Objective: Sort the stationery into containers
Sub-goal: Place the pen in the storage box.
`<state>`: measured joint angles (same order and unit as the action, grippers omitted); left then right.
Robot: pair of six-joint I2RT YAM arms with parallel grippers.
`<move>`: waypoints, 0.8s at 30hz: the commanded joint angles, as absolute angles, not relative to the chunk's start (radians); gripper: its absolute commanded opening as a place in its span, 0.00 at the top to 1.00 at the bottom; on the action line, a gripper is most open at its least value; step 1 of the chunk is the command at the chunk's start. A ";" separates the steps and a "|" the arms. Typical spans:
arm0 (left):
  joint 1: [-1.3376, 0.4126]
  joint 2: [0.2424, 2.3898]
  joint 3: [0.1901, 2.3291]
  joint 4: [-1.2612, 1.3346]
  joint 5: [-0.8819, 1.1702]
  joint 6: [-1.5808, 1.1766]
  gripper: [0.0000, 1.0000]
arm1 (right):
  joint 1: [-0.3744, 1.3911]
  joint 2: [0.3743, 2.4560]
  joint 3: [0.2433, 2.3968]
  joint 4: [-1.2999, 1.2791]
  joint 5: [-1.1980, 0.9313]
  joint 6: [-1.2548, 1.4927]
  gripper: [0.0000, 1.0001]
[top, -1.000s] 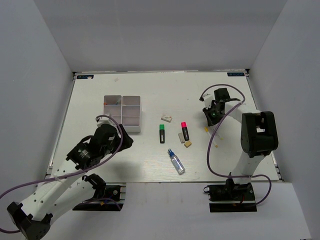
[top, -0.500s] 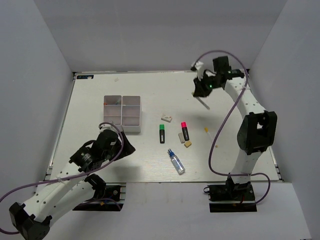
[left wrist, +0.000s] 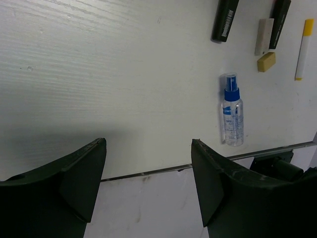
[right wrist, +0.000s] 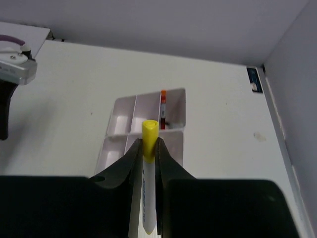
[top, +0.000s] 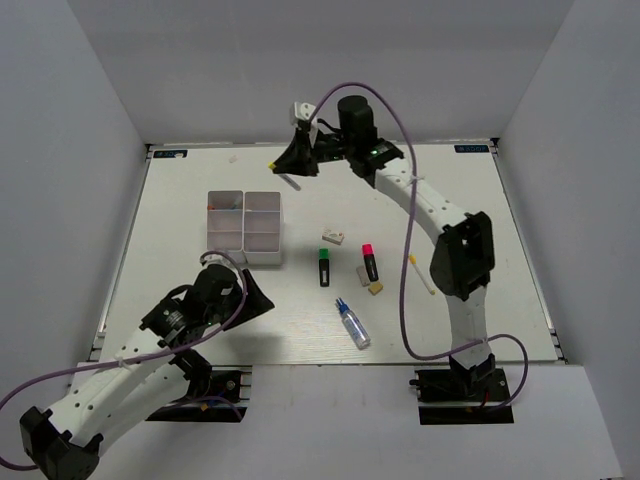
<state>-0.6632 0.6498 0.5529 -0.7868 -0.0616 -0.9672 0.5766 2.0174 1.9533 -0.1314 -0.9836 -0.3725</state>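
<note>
- The yellow-tipped pen (right wrist: 148,188) is pinched between the fingers of the right gripper (right wrist: 148,144). Its long axis runs across the fingers and the yellow tip sticks out past them.
- From above, that tip points left. The pen is held over the far part of the table (top: 180,220), just beyond the far right corner of the organizer box (top: 245,225).
- In the wrist view the box's compartments lie beyond the tip.
- On the table right of the box, the green-capped highlighter (top: 323,266) and the red-capped highlighter (top: 370,262) lie near-to-far, caps at the far end.
- The glue bottle (top: 352,323) lies nearer, blue cap towards the far left.
- The left gripper (left wrist: 148,144) hovers over the near edge, jaws spread and holding nothing.
</note>
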 commanded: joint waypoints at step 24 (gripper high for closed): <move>-0.666 0.571 0.569 -0.885 -0.058 -1.023 0.21 | 0.692 2.408 2.123 0.471 -0.927 -0.121 0.94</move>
